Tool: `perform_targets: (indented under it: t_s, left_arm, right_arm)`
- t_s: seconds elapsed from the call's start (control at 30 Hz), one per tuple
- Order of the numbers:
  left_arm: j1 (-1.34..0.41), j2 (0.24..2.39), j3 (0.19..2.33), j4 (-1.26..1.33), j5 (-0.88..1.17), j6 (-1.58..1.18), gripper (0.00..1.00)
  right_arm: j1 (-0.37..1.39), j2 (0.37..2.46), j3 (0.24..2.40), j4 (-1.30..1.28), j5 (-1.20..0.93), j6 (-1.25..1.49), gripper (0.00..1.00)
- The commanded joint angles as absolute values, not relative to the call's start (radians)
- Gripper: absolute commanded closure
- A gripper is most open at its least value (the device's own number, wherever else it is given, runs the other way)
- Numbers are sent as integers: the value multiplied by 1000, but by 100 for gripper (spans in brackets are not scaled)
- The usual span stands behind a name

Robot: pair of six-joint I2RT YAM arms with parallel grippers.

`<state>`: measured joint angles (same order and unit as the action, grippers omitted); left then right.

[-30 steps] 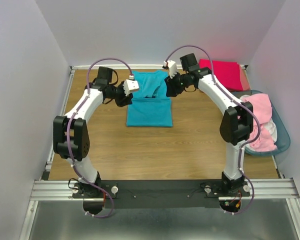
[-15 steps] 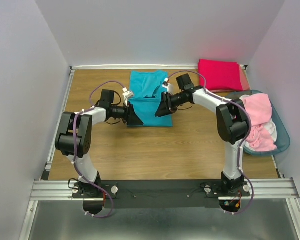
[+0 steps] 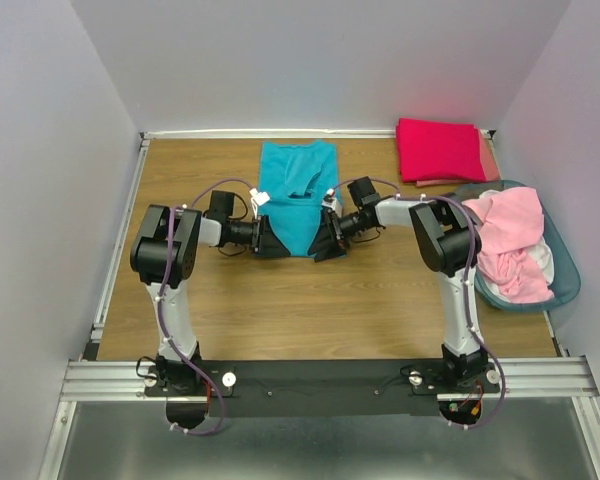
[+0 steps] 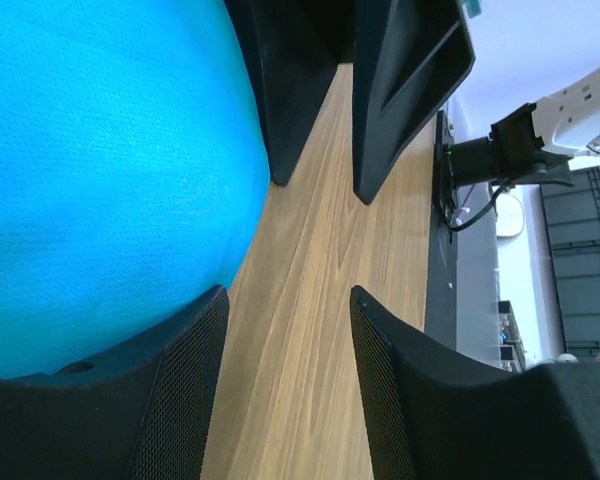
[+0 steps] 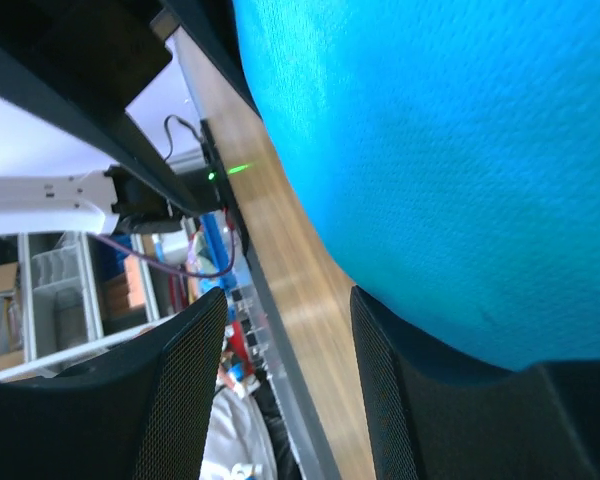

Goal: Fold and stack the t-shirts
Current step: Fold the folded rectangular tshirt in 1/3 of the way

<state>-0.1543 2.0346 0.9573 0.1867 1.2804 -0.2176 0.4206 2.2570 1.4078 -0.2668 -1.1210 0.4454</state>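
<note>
Teal t-shirt lies flat on the table, on its far half and midway between its side edges. It's folded to a narrow rectangle with the long axis running from the table's far edge toward the near edge. I can't tell which end holds the collar.

My left gripper sits low at the shirt's near left corner and my right gripper at its near right corner, both toward the table's middle. On each wrist camera the fingers stand apart with bare wood between them and the cloth edge lying against one finger, not pinched.

A crimson shirt is folded at the table's far right corner. Pink shirts fill the basket at the table's right edge.
</note>
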Motion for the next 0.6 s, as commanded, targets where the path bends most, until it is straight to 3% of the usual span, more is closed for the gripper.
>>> perform_targets:
  t_s: [0.0, 0.23, 0.57]
  left_arm:
    - [-115, 2111, 923, 175, 1267, -181, 39]
    - [-63, 2135, 939, -17, 1285, -5, 39]
    - [-44, 1962, 957, -349, 1270, 365, 39]
  right_arm:
    - [391, 2295, 1346, -252, -1140, 405, 39]
    - [339, 2272, 1284, -253, -1127, 390, 38]
    - [336, 2068, 1267, -290, -1147, 391, 38]
